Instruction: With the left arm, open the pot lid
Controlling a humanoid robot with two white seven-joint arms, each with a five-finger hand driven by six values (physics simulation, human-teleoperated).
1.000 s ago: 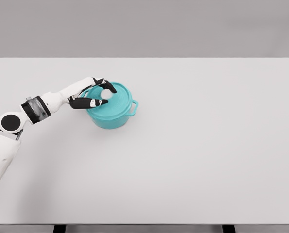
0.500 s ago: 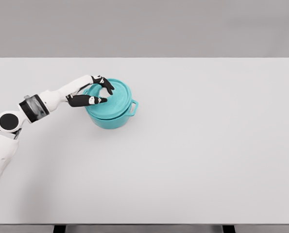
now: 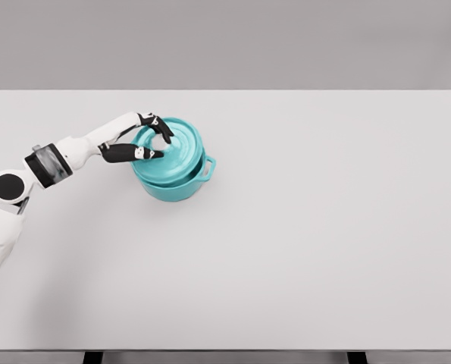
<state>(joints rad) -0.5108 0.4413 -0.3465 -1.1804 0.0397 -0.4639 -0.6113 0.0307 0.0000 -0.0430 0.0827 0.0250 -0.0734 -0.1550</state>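
A teal pot [image 3: 181, 184] with side handles stands on the white table [image 3: 301, 227], left of the middle. Its teal lid [image 3: 172, 154] is raised a little and tilted, shifted up and left off the pot's rim. My left hand [image 3: 155, 140] reaches in from the left, its black fingers [image 3: 138, 154] curled around the lid's white knob, which is mostly hidden inside the grasp. The right arm does not show in the head view.
The pot's right handle [image 3: 208, 166] sticks out toward the table's middle. The table's front edge runs along the bottom of the view, with dark legs [image 3: 93, 357] below it.
The left hand has closed on the knob and moved up and left, lifting the lid off the pot and tilting it.
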